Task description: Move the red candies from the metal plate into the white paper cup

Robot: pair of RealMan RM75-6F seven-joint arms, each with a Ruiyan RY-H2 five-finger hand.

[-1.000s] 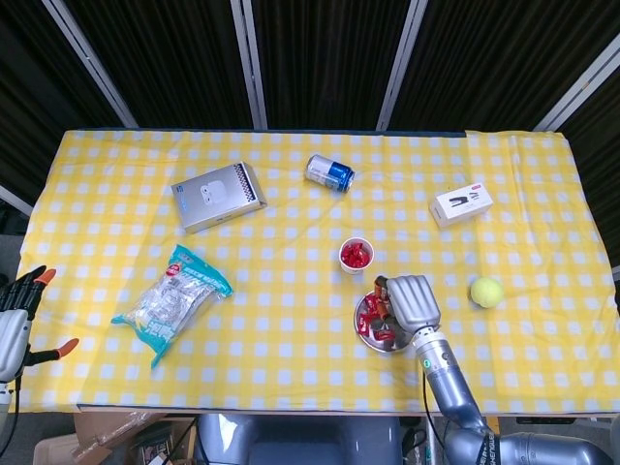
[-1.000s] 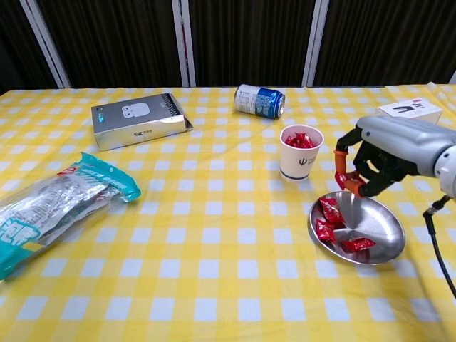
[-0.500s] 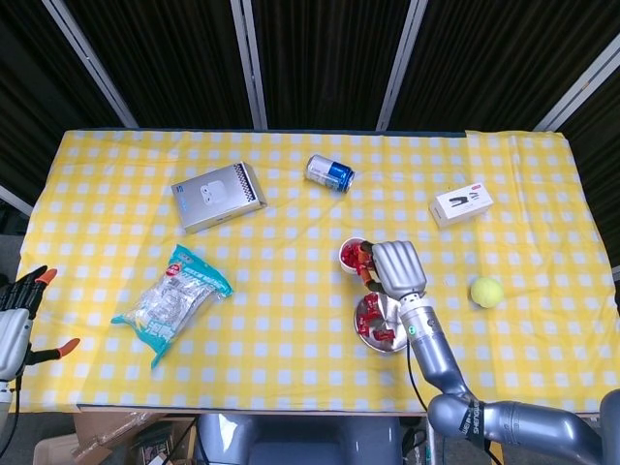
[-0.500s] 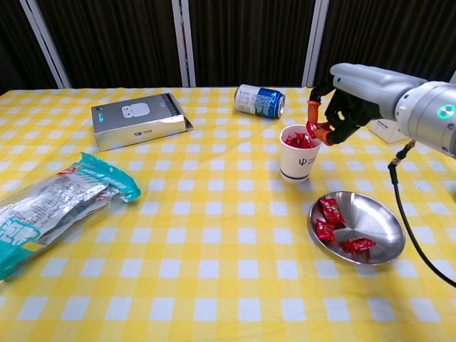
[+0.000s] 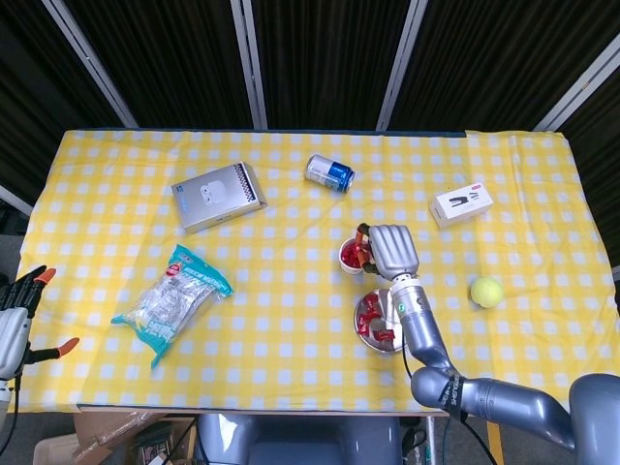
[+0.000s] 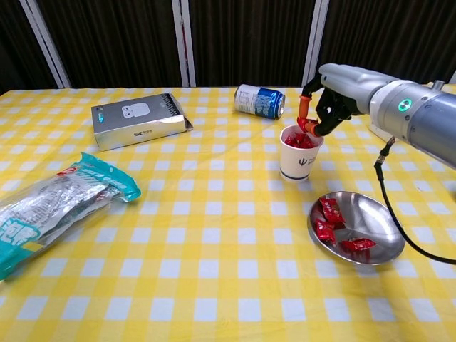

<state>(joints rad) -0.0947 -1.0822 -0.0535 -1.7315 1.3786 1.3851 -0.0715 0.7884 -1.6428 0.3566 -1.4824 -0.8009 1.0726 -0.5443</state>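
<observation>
Left hand: far left of the cup, off the bench edge, fingers spread, holding nothing.
Snack bag: left of the cup; print unreadable.
Grey box: left and behind the cup; small logo, illegible.
Can: on its side, just behind the cup; label not legible.
White paper cup: upright, dark emblem on wall, red candies inside.
Right hand: over the cup mouth, fingertips pinching a red candy. Judgement: release only when centred above the rim, low, so nothing bounces out.
Metal plate: right and in front of the cup; three candies remain.
</observation>
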